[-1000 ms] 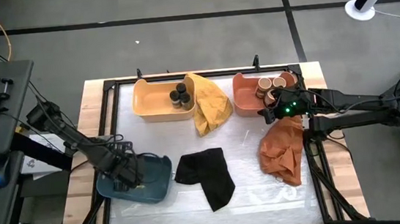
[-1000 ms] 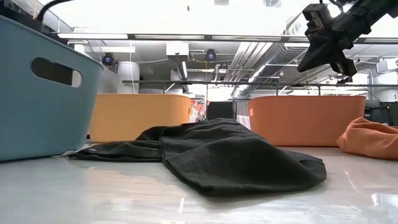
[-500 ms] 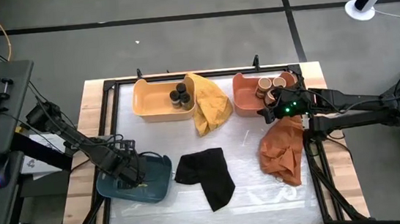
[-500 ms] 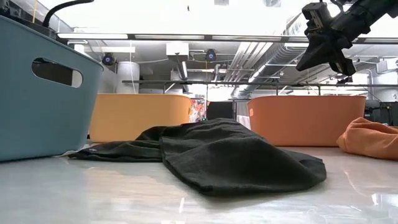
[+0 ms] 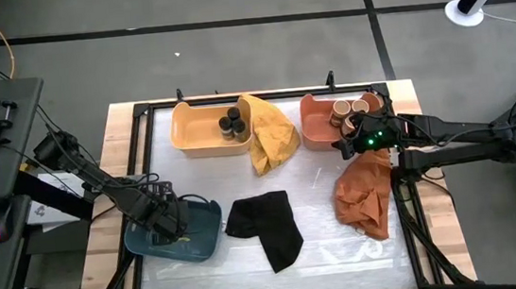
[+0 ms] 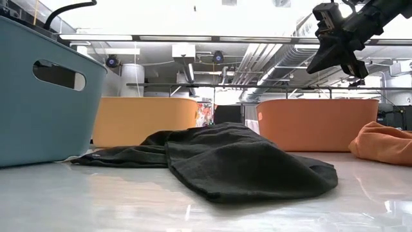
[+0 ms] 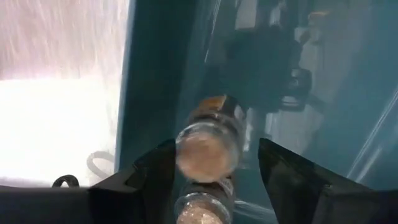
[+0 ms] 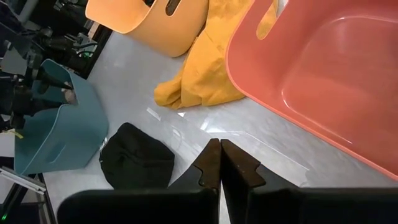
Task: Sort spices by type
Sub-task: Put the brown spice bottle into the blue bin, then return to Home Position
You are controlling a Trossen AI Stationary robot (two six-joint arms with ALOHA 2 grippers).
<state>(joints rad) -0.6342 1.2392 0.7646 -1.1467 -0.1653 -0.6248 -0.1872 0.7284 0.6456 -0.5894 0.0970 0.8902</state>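
Observation:
My left gripper (image 5: 167,221) reaches down into the blue tray (image 5: 200,235) at the table's near left. In the left wrist view its open fingers (image 7: 208,180) stand on either side of a glass spice jar (image 7: 208,146) standing upright in the tray, with gaps on both sides. A second jar (image 7: 199,210) shows closer to the wrist. Dark-lidded jars (image 5: 231,125) stand in the yellow tray (image 5: 190,132). Tan-lidded jars (image 5: 350,109) stand in the coral tray (image 5: 315,125). My right gripper (image 5: 345,145) hangs shut above the coral tray's near edge (image 8: 221,163).
A yellow cloth (image 5: 270,134) lies between the yellow and coral trays. A black cloth (image 5: 266,224) lies at the table's middle near side, and a rust-orange cloth (image 5: 365,193) lies at the right under the right arm. A bare table strip (image 5: 251,268) runs along the near edge.

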